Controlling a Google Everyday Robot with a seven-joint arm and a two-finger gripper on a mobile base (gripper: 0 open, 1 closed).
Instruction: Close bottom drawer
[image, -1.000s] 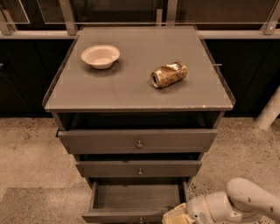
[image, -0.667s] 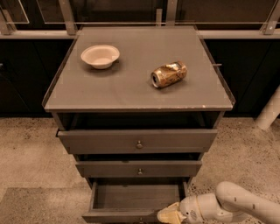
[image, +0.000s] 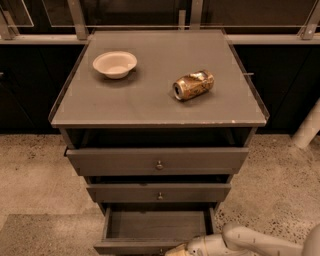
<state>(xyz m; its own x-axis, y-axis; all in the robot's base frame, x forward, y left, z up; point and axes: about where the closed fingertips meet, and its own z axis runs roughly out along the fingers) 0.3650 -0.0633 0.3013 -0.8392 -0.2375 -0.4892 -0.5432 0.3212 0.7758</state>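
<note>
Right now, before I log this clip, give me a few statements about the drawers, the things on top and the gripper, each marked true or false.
1. The bottom drawer is pulled out. True.
2. The can stands upright on the cabinet top. False: it lies on its side there.
3. The gripper is low at the front of the bottom drawer, near its right half. True.
4. The bowl sits inside the bottom drawer. False: it is on the cabinet top, to the left of the can and apart from it.
</note>
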